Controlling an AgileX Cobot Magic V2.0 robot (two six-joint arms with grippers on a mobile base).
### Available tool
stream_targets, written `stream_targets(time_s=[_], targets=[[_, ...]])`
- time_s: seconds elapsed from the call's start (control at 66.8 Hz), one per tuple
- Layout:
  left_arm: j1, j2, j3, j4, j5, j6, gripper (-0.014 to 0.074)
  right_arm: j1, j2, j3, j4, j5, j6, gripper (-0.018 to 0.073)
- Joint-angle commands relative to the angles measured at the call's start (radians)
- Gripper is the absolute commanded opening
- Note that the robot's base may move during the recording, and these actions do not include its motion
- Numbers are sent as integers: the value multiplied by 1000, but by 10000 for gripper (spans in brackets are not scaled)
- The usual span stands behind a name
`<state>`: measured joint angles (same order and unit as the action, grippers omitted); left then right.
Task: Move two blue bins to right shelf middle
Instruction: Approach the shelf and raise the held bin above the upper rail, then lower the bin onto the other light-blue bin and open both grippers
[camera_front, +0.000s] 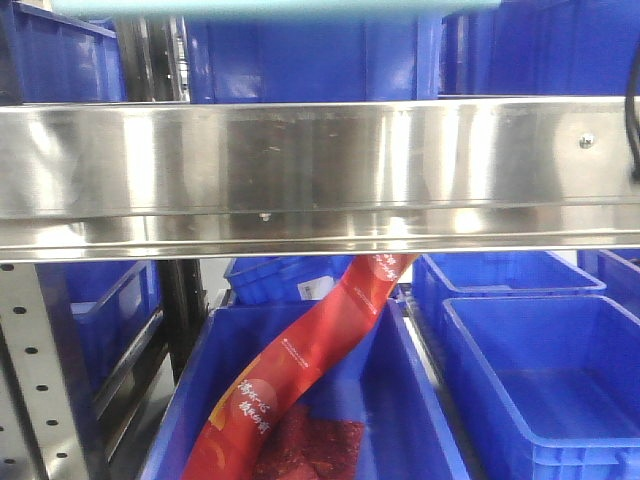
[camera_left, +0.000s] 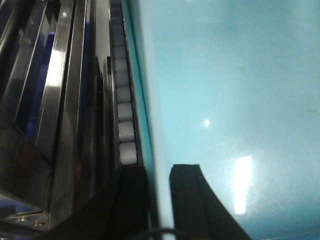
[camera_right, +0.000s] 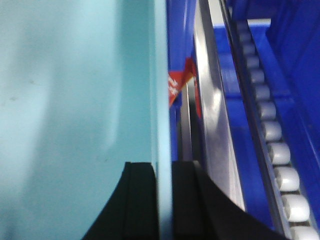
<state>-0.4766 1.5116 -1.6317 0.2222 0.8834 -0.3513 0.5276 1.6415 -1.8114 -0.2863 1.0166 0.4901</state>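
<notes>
A pale sky-blue bin (camera_left: 230, 90) fills most of the left wrist view, and its inside (camera_right: 70, 100) fills the left half of the right wrist view. In the front view only its edge (camera_front: 270, 8) shows, as a thin strip at the very top. My left gripper (camera_left: 159, 200) is shut on the bin's left wall, one black finger on each side. My right gripper (camera_right: 164, 200) clamps the right wall the same way. The shelf's shiny steel front rail (camera_front: 320, 170) runs across the front view just below the bin's edge. I see no second pale bin.
Dark blue bins (camera_front: 540, 380) stand on the tier below, one holding a red printed bag (camera_front: 300, 370). More dark blue bins (camera_front: 300, 60) stand behind the rail. White roller tracks (camera_left: 125, 115) (camera_right: 275, 150) run beside the pale bin. A perforated grey upright (camera_front: 40, 380) stands at left.
</notes>
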Motion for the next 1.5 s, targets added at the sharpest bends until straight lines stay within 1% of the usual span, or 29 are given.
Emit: stream_targets(time_s=[0.0,0.15,0.299,0.479,0.674,0.704,0.719,0.793,0.838,0.853,0.883,0.928,0.988,1.033,1.078,1.123,1.183,1.257,1.332,1.422,1.482], targets=[[-6,30,-9,-37,-149,8,-111,2,12,16,2,-93,30,-167],[-6,97,-9,-37,-158,4,-111,-4,42,23,-21,-106,34,-167],[-6,146,-9,-38,-160,4,-111,-27,77,23,-16,-108,61,-167],[-6,151,-9,-31,-190,4,-111,-29,84,23,-16,-123,61,-167],[-6,151,-9,-28,-174,4,-106,-29,84,23,-16,-127,61,-162],[-6,151,-9,-28,-171,4,-93,-29,84,23,-16,-132,61,-141],[-6,151,-9,-28,-168,4,-78,-29,84,23,-16,-135,61,-114],[-6,151,-9,-27,-165,4,11,-29,84,23,-16,-138,61,43],[-6,151,-9,-24,-165,4,80,-29,84,23,-16,-138,61,145],[-6,151,-9,-24,-165,4,118,-29,84,23,-16,-138,61,191],[-6,151,-9,-24,-165,4,156,-29,84,23,-16,-136,61,246],[-6,151,-9,-24,-165,4,244,-29,84,23,-16,-136,61,306],[-6,151,-9,-26,-167,4,344,-29,84,23,-16,-134,61,340],[-6,151,-9,-29,-167,4,394,-29,82,23,-16,-127,61,340],[-6,151,-9,-33,-167,4,426,-29,80,21,-16,-123,59,340],[-6,149,-9,-33,-167,4,437,-29,79,19,-18,-118,59,340],[-6,140,-9,-41,-165,4,428,-29,69,19,-20,-116,59,340],[-6,123,-9,-46,-165,4,407,-29,51,19,-20,-112,59,335],[-6,99,-9,-48,-163,4,377,-29,33,19,-20,-109,59,303],[-6,67,-9,-48,-165,4,308,-29,3,19,-21,-107,42,218],[-6,49,-9,-48,-166,4,232,-29,-14,19,-21,-106,28,141]])
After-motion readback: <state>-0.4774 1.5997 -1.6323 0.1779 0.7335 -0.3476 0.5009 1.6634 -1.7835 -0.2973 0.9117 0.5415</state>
